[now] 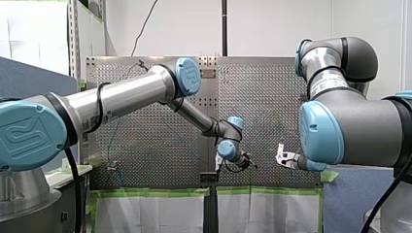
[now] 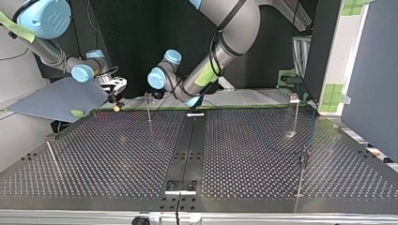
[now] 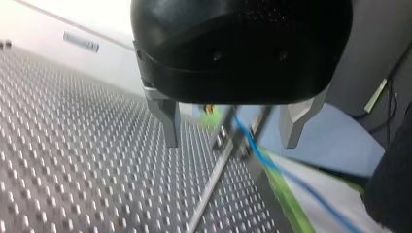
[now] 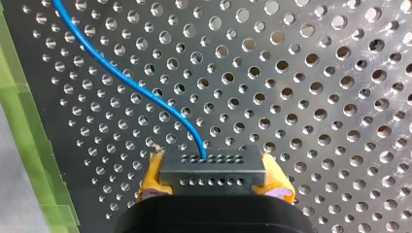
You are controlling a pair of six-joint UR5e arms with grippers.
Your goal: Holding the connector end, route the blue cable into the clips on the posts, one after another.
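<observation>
Yellow pads (image 4: 151,177) of my right gripper (image 4: 214,180) are pressed in on the dark connector (image 4: 214,171), one at its 9 o'clock side, one at its 3: a firm pinch on the only rigid part going. Out of the connector's far face comes the blue cable (image 4: 121,82), thin and limp, sweeping away toward 11 o'clock over the perforated worktop (image 4: 316,97). It looks light as anything, with no stiffness to push with, so I'd judge it only goes where it's drawn taut. Hold the block, not the wire: that smooth jacket would likely slide or kink in a pinch. Green tape (image 4: 29,121) edges the worktop out at 9 o'clock.

Over to the left wrist view: my left gripper (image 3: 230,141) hangs spread wide, metal fingers holding nothing. Just ahead, between them, stands a post (image 3: 214,179) with its clip (image 3: 224,137), and the blue line passes at the clip and trails off toward 5 o'clock. Seated or merely alongside? Can't tell from here.

Further out, in the top view, a second post (image 2: 296,115) and a third post (image 2: 302,174) stand around 3 o'clock of the worktop's middle, well apart from both grippers. The cable is too thin to trace there.
</observation>
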